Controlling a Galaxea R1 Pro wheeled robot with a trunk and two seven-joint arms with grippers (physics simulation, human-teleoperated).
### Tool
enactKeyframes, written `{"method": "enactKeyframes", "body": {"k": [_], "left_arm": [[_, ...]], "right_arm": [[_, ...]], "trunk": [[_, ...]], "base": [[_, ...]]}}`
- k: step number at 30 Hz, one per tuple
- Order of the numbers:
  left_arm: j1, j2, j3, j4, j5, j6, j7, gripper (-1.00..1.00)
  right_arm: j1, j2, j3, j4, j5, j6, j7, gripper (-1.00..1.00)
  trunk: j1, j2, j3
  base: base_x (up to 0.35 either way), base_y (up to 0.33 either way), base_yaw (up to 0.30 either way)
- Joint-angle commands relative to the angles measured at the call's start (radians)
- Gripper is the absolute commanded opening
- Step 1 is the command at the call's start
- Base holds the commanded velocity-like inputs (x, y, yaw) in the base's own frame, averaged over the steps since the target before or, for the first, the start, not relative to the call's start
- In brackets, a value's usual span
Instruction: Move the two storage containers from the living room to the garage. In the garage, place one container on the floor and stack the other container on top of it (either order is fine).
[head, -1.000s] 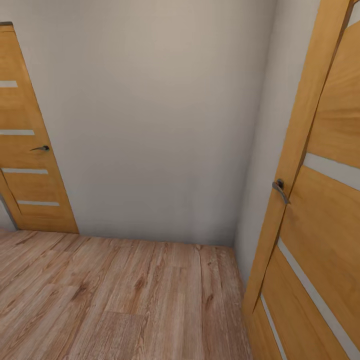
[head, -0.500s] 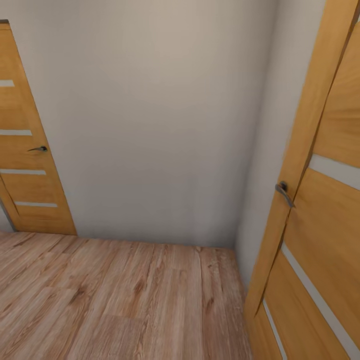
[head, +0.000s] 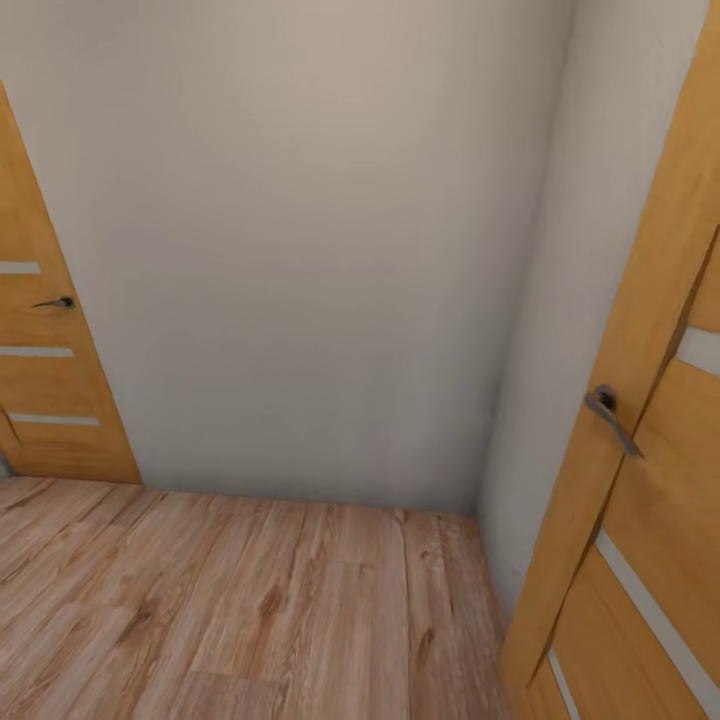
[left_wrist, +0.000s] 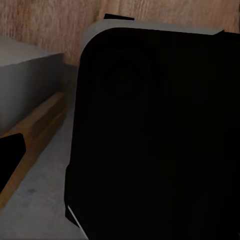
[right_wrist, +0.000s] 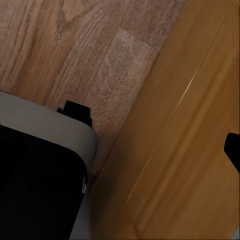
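The two storage containers are out of view, and so is the garage. I face a bare beige wall in a corner over light wood planks. In the left wrist view a dark tip that may be a finger of my left gripper shows at the edge, beside the black rounded body of my own base. In the right wrist view a similar dark tip shows against a wooden door. Nothing shows between any fingers.
A light wooden door with a grey handle stands at the left. A second wooden door with a handle stands close on the right. The wall corner is ahead, right of centre.
The whole view has shifted: the left door has slid further towards the left edge and the right door and its handle towards the right. That is the camera moving.
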Motion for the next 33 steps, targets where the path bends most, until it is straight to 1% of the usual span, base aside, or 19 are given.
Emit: {"method": "enactKeyframes", "body": {"k": [1,17,29,33], "left_arm": [[0.0,0.0,0.003,-0.001,0.008,-0.002,0.0,1.0],[0.0,0.001,0.003,-0.001,0.008,-0.002,0.0,1.0],[0.0,0.001,0.003,-0.001,0.011,-0.002,0.0,1.0],[0.0,0.001,0.003,-0.001,0.032,-0.002,0.0,1.0]], "right_arm": [[-0.001,0.0,0.005,0.003,-0.002,-0.005,-0.003,1.0],[-0.001,-0.002,0.002,0.004,-0.003,-0.005,-0.003,1.0],[-0.001,-0.005,0.001,0.004,-0.01,-0.008,-0.003,1.0],[-0.001,-0.005,0.001,0.004,-0.01,-0.008,-0.003,1.0]], "trunk": [[0.001,0.0,-0.001],[0.001,0.0,-0.001],[0.001,0.0,-0.001],[0.001,0.0,-0.001]], "base": [[0.32,0.0,0.0],[0.32,0.0,0.0],[0.32,0.0,0.246],[0.32,0.0,0.275]]}}
